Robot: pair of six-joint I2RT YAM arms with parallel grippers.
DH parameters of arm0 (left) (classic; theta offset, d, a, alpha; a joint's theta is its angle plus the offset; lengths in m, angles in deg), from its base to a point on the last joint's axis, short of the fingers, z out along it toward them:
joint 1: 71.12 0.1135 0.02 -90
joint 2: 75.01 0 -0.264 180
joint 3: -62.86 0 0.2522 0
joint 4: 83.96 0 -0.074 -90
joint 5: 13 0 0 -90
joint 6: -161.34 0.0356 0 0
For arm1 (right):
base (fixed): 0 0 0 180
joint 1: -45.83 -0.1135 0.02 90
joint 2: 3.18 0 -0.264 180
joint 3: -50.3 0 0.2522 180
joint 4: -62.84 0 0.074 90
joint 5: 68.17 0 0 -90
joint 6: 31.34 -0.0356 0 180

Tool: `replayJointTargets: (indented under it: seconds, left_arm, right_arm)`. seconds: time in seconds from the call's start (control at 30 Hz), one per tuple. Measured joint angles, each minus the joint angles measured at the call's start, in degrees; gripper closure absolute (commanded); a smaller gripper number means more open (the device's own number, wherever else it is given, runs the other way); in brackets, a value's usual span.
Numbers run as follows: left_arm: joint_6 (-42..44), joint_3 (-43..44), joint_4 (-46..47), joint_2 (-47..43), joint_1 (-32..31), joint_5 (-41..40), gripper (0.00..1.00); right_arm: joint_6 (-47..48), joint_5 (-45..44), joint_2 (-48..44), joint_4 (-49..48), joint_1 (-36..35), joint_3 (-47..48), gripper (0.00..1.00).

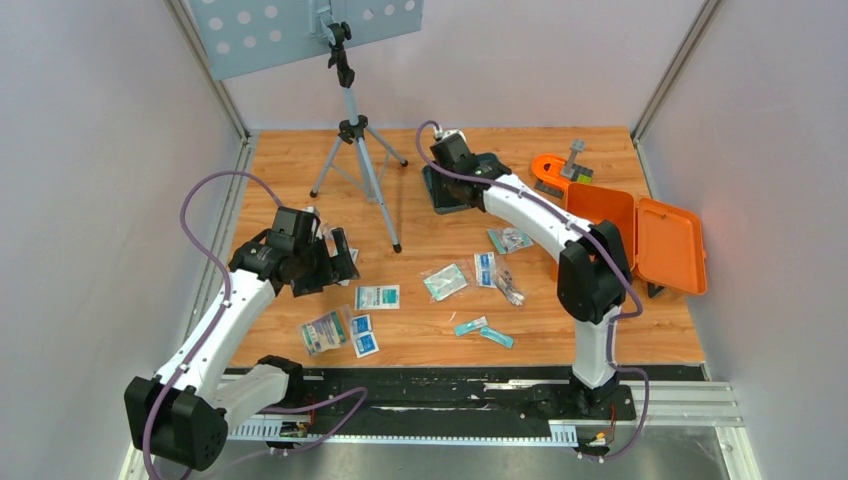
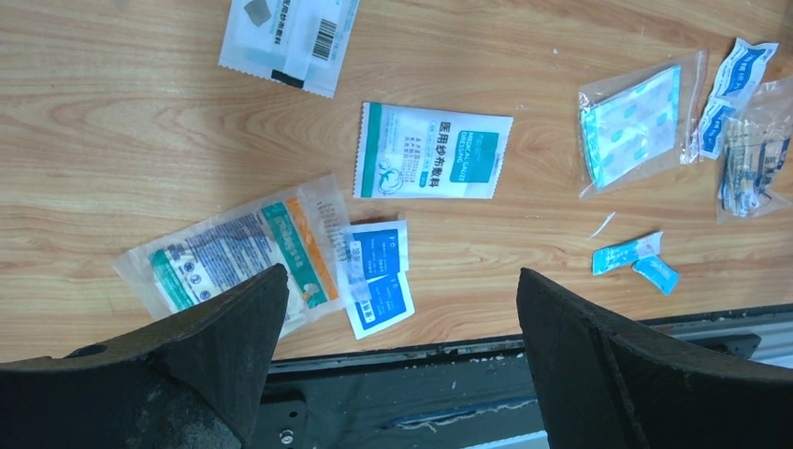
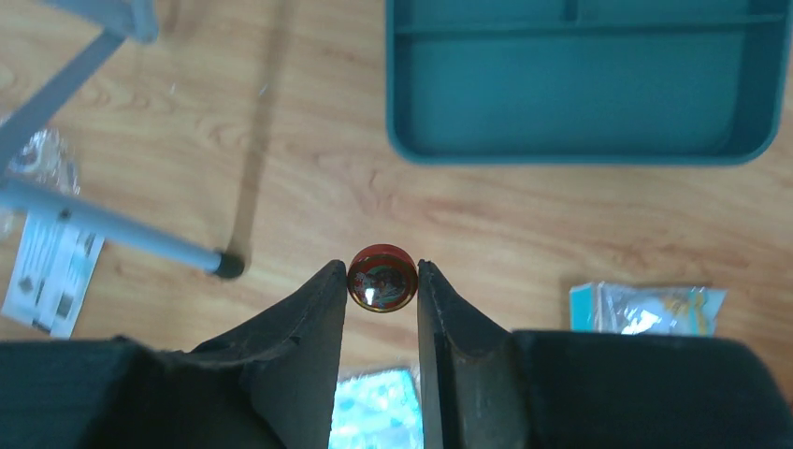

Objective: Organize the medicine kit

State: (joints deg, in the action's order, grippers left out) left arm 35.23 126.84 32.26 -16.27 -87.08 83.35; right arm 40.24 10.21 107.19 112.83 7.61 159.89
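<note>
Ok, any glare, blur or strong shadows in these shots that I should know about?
Right wrist view: a glare spot on the red tin in the right tool, and the tripod leg throws a soft shadow on the table. Left wrist view: packets sharp, slight sheen on the clear plastic bag, fingers of the left tool dark with little detail. Top view: even light, faint shadows.

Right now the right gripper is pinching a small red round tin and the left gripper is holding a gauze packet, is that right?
Not quite. The left gripper holds nothing: the left wrist view shows its jaws wide open, the gauze packet lying flat on the table. The right gripper does pinch the small red round tin.
</note>
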Motion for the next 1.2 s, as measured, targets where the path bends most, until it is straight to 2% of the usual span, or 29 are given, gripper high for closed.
replayJointTargets:
  seconds: [0.43, 0.73, 0.87, 1.03, 1.2]
  left_arm:
    - [1.16, 1.09, -0.28, 0.00, 0.00, 0.00, 0.00]
    - [1.97, 1.22, -0.31, 0.26, 0.00, 0.00, 0.00]
    - [2.21, 1.62, -0.31, 0.98, 0.00, -0.04, 0.00]
    - [2.54, 1.73, -0.33, 1.07, 0.00, -0.26, 0.00]
    - [2.69, 1.73, -0.33, 1.07, 0.00, -0.42, 0.00]
  right_arm:
    - [3.82, 0.22, 19.02, 0.02, 7.67, 22.34, 0.68]
    - [5.27, -0.17, 28.55, -0.07, 10.03, 32.76, 0.65]
    - [5.62, -0.46, 31.56, -0.44, 10.19, 34.84, 0.64]
    - [5.64, -0.39, 33.24, -0.98, 10.45, 35.08, 0.58]
    - [5.42, -0.24, 33.22, -2.05, 10.56, 34.99, 0.46]
